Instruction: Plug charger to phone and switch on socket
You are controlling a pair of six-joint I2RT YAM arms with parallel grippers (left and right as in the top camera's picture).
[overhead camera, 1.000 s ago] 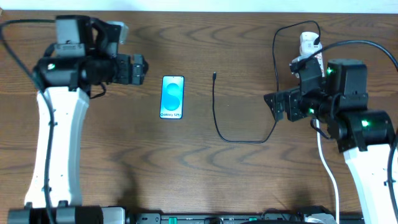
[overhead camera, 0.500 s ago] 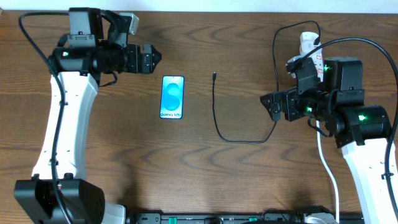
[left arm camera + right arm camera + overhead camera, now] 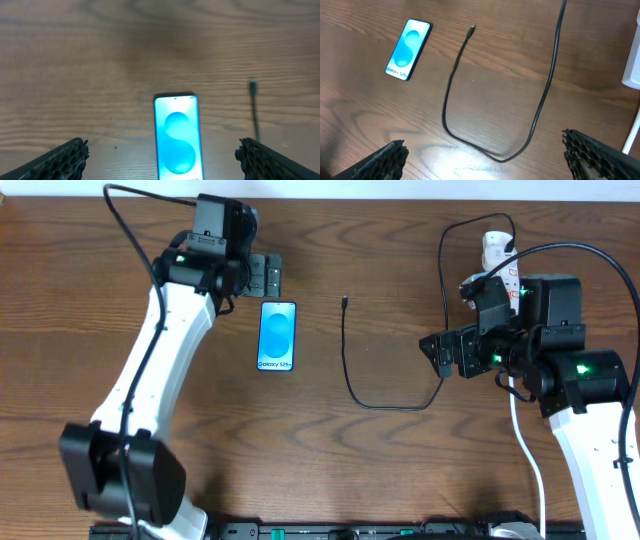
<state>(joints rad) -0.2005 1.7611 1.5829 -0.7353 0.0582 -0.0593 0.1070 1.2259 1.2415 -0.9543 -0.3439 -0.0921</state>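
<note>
The phone [image 3: 278, 337] lies flat with its blue screen up; it also shows in the left wrist view [image 3: 176, 135] and the right wrist view [image 3: 409, 49]. The charger cable [image 3: 352, 385] loops from its tip [image 3: 344, 302] down and back up to the socket [image 3: 494, 252], a white strip partly hidden behind my right arm. My left gripper [image 3: 265, 275] is open and empty, just beyond the phone's far end, its fingers [image 3: 161, 150] spread either side of the phone. My right gripper [image 3: 445, 352] is open and empty, its fingers [image 3: 484, 150] above the cable's loop [image 3: 451, 85].
The socket's thick white cord [image 3: 525, 442] runs down the table's right side past my right arm. A white edge of the socket [image 3: 632, 70] shows at the right of the right wrist view. The cable tip [image 3: 253, 87] lies right of the phone.
My left arm has swung right, carrying its open gripper from the table's left side to just beyond the phone's far end. My right arm has hardly moved.
</note>
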